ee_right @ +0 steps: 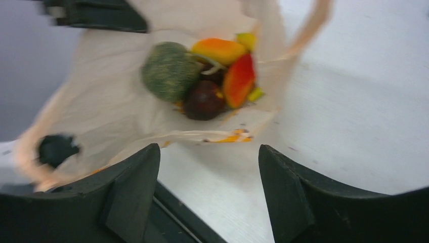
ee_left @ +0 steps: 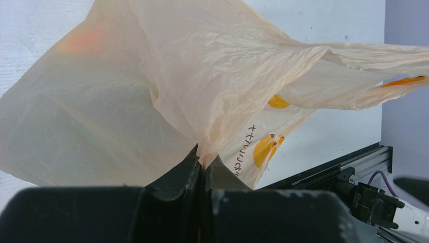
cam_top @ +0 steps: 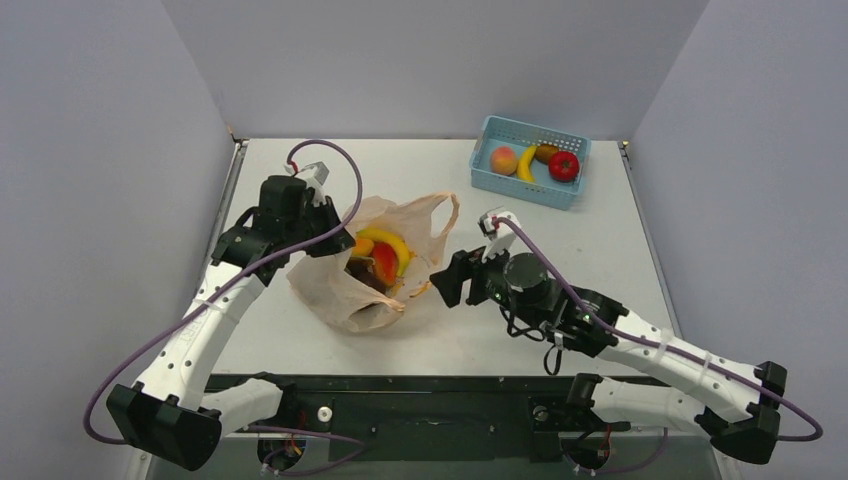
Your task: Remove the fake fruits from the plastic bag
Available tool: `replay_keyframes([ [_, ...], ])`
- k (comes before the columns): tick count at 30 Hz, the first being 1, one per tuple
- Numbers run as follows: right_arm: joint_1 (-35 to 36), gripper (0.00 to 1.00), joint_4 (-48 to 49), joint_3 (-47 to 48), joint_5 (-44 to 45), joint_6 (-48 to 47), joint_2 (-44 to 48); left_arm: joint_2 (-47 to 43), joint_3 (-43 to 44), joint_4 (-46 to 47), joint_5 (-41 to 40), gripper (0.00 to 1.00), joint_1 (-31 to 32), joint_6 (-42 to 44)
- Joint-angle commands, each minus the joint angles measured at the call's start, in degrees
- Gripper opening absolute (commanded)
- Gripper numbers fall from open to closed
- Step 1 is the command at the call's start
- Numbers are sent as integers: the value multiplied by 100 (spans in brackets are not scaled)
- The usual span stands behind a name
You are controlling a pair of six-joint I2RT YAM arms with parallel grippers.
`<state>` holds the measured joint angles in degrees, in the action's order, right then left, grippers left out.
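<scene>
- Some fake fruits are bunched in the plastic bag, which stands with its open mouth facing up near the middle of the bench. Four are out, in the blue basket.
- My left claw is clamped tight on a fold of the bag's upper edge and holds the mouth up. That film is thin and crinkly. If the pinch slips, I'd expect the mouth to flop down over the fruit.
- My right claw is spread wide with nothing in it, just outside the bag's mouth and aimed straight in. This wrist view is smeared, so fine alignment is hard to judge.
- First hazard: the bag's lower lip stands up between my fingers and the fruit. Go in low and I scoop film, not fruit.
- Second: a loop handle hangs off to the right of the mouth. A finger through it would drag the whole bag when I pull away.
- The melon is the biggest piece, round and sitting on the left. It may be too wide for a sure hold and could roll deeper.
- The plum sits nearest me, touching the red-yellow mango. Both look glossy, so an off-centre squeeze could squirt one out sideways.
- The banana lies behind them in the overhead view. Reaching past the front fruits would likely shove the pile back.
- The bag itself looks light. A fruit snagged on a fold could pull it out of my left claw's pinch.
</scene>
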<state>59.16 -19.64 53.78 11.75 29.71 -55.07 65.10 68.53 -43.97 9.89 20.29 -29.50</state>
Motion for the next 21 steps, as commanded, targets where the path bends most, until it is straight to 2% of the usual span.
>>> replay_keyframes([
  [1, 722, 68, 1256, -195, -1166, -297, 185, -21, 118, 382, 244, 0, -94, -107],
  [3, 897, 68, 1656, -127, -1557, -345, -85, 7, 149, 418, 285, 0, -118, -149],
  [6, 1038, 68, 1688, 473, -1999, -570, -747, 58, 204, 440, 292, 0, -128, -169],
  [11, 1296, 67, 1557, 1038, -1986, -781, -1337, 213, 333, 394, 206, 0, -188, -174],
  [13, 1494, 59, 1357, 1152, -1525, -886, -1517, 274, 383, 414, 143, 0, -217, -225],
  [14, 1740, 47, 1146, 1192, -889, -940, -1628, 288, 412, 445, 80, 0, -245, -296],
  [15, 2063, 41, 1037, 1268, -544, -1077, -1686, 307, 422, 483, 47, 0, -267, -352],
  [16, 2231, 28, 855, 1289, 150, -1154, -1796, 313, 437, 584, -14, 0, -333, -473],
  [17, 2618, 21, 786, 1314, 520, -1304, -1849, 337, 448, 649, -31, 0, -364, -541],
  [18, 2812, 7, 707, 1304, 1407, -1342, -1972, 363, 481, 777, -11, 0, -464, -663],
  [19, 3172, 2, 694, 1243, 1803, -1426, -2043, 433, 514, 833, 32, 0, -530, -716],
  [20, 3348, 0, 737, 1202, 2580, -1478, -2188, 477, 596, 946, 220, 0, -672, -821],
  [21, 3645, 0, 770, 1112, 2931, -1609, -2282, 570, 637, 1071, 340, 0, -753, -865],
])
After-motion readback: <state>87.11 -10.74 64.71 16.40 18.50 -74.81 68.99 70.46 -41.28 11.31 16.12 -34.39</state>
